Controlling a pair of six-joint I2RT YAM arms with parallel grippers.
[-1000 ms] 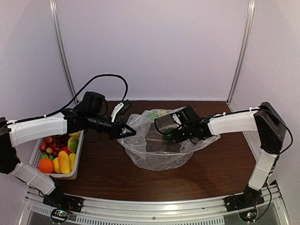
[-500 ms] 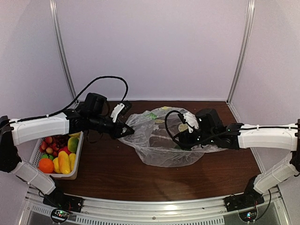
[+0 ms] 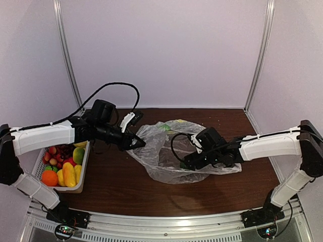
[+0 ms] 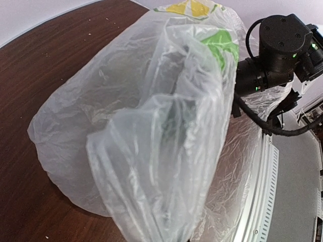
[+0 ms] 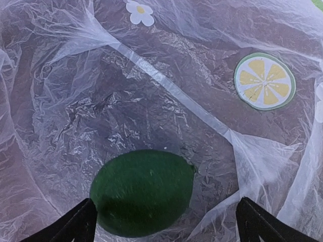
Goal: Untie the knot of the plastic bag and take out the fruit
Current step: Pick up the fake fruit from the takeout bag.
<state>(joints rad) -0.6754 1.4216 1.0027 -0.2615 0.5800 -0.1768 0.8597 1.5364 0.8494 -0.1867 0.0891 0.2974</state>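
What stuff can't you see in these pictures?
- Left claw: in the left wrist view the bag covers its fingers.
- Right claw: top view, buried in the bag; right wrist view, bottom edge cuts its fingers.
- Knot: no view shows it among the crumpled plastic.
- Basket: top view, left arm hides its far end.

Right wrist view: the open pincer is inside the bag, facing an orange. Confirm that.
Wrong fruit. The right wrist view shows a dark green lime, not an orange, ahead of the open right pincer inside the bag.
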